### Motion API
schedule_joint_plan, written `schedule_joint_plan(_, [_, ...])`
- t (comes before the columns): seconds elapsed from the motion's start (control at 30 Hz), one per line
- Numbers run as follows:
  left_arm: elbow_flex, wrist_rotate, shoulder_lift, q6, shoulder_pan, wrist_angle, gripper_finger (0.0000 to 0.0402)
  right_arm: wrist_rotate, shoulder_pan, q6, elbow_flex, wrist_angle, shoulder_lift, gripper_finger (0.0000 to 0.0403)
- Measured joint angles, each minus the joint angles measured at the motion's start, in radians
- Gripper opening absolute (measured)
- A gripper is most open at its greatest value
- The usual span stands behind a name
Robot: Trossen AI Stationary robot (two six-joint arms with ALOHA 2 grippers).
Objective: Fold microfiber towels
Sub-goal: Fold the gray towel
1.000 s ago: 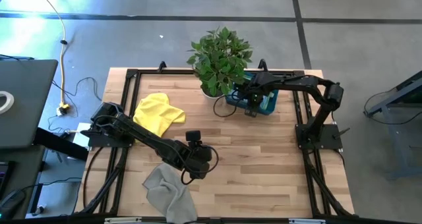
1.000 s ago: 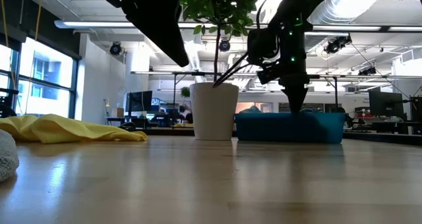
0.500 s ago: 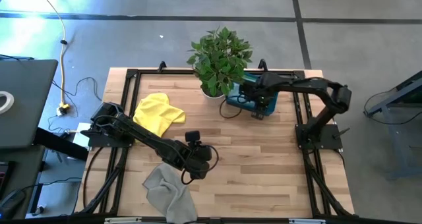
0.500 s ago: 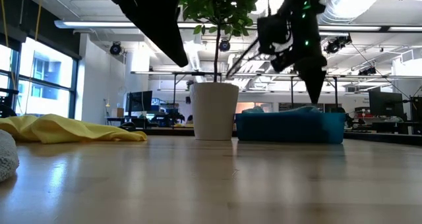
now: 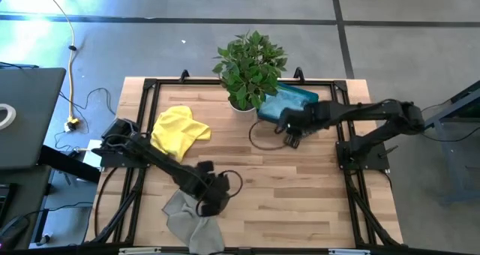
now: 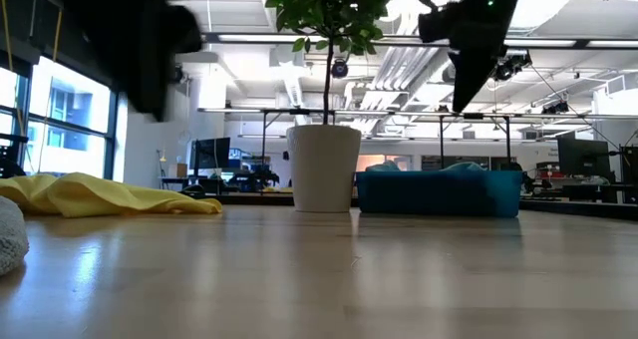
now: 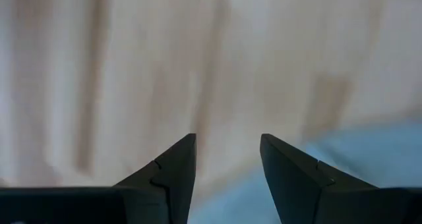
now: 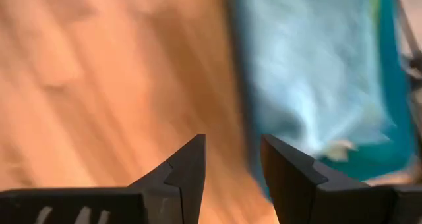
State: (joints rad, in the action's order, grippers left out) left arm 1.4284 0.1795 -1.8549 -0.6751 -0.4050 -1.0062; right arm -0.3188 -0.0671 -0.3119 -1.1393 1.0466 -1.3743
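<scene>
A grey towel (image 5: 191, 219) lies crumpled at the table's near edge; it also shows at the left edge of the low view (image 6: 8, 235). A yellow towel (image 5: 178, 129) lies crumpled at the far left (image 6: 100, 194). A light blue towel (image 5: 289, 97) lies on top in the teal bin (image 6: 439, 192), also in the right wrist view (image 8: 310, 72). My left gripper (image 5: 213, 200) hangs open over the grey towel's far edge, touching nothing (image 7: 227, 145). My right gripper (image 5: 289, 133) is open and empty, above the table just near of the bin (image 8: 231, 145).
A potted plant (image 5: 250, 66) in a white pot (image 6: 324, 168) stands at the far edge, left of the bin. A dark cable loop (image 5: 262, 133) hangs from my right gripper near the bin. Black frame rails (image 5: 142, 135) run along the table's sides.
My right gripper has risen out of the teal bin and come a little toward the near edge, leaving the light blue towel lying in the bin. My left gripper has gone toward the near left, to the grey towel's far edge.
</scene>
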Motion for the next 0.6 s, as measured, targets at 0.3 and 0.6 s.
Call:
schedule_joint_plan(0.3, [0.0,-0.153,0.0,-0.249,-0.162,-0.049,0.0158,0.127,0.236,-0.05,0.174,-0.449,0.006,0.0137])
schedule_joint_plan(0.6, [-0.026,-0.197,-0.005,-0.295,-0.307,-0.015,0.0158,0.129,0.436,-0.074,0.35,-1.036,0.007,0.0137])
